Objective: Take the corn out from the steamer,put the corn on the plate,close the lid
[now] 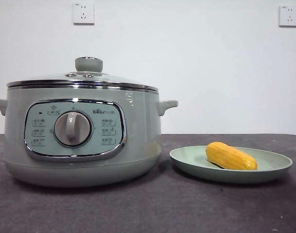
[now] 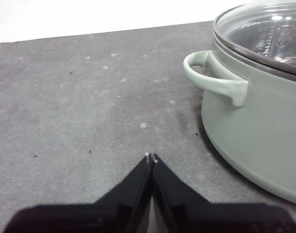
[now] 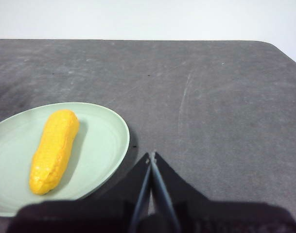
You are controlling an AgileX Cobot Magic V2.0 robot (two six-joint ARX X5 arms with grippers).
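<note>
Open table (image 1: 186, 208) ahead of steamer (image 1: 82, 141) and plate (image 1: 230, 165) — just a narrow gap between them.

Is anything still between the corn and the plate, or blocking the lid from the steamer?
Nothing visible. The corn already lies on the plate, and the lid sits on the steamer. The left hand and right hand are shut and empty above bare table.
</note>
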